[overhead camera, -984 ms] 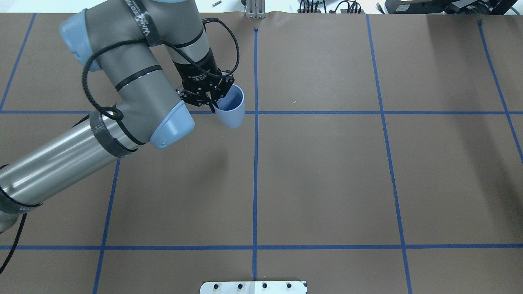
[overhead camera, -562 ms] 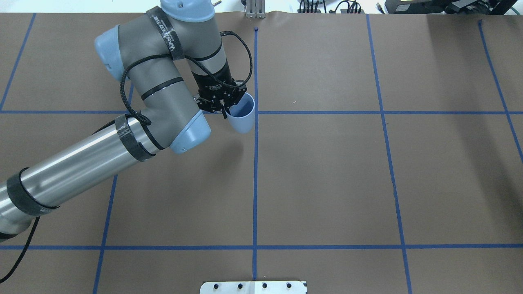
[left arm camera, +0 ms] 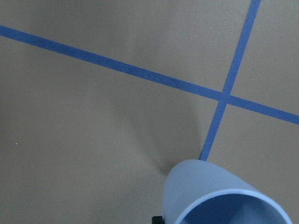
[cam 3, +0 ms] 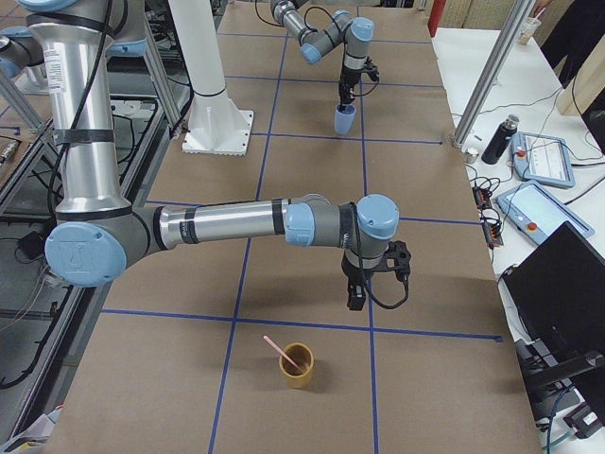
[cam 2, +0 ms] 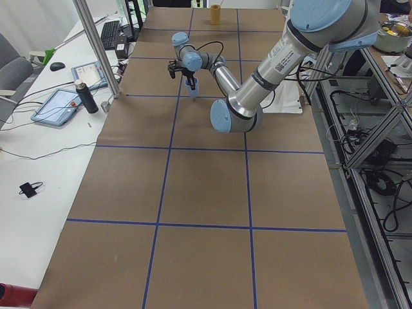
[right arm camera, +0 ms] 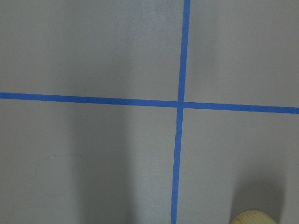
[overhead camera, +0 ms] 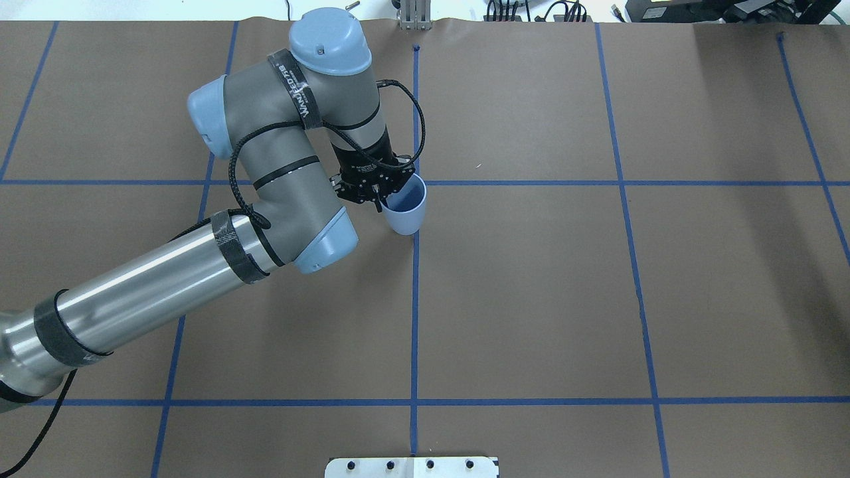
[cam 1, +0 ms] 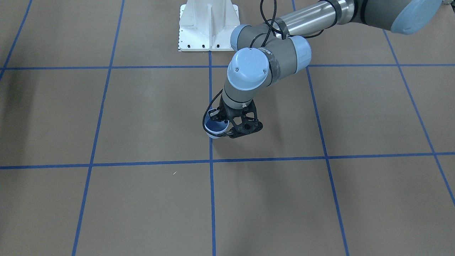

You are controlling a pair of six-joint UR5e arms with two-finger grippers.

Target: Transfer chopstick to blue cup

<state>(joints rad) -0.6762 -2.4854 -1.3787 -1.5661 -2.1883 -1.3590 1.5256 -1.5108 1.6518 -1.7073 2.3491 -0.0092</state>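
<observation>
Here comes the left arm, sweeping in from the left edge of the overhead view and bending at the wrist, and at its tip the left end effector is clamped onto the near-left rim of the blue cup, one finger inside the wall and the other outside. The cup sits tipped, its dark blue mouth open toward the overhead camera, right against the centre tape line and just below a tape crossing. The left wrist camera shows the cup's shadow running up to its base, though whether that base touches the brown tabletop is hard to call from here. Over to the right end of the tabletop now, in the exterior right view: the right end effector points straight down above the paper, and I cannot tell whether its fingers are parted or together. Close by, nearer that camera, stands a tan cup, and there is the chopstick, leaning inside it with its pink upper end poking out over the rim, well apart from the blue cup.
</observation>
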